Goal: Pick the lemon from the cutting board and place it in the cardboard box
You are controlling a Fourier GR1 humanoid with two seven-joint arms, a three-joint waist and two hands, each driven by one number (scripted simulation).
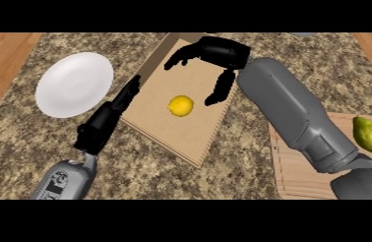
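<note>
Round yellow lemon (pixel 181 105) lying inside shallow brown cardboard box (pixel 156 64). Black right hand (pixel 210 54) above it, fingers spread, empty. Black left hand (pixel 109 115) straight-fingered beside box's left wall.

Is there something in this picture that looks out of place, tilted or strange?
Nothing looks damaged or spilled. The lemon lies in the cardboard box, and the open right hand is above it. The box sits at an angle on the counter. A green fruit lies on the cutting board.

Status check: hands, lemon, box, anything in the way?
Right hand open above the cardboard box. Lemon lies in the box, released. Left hand open beside box's left edge. Nothing blocking.
</note>
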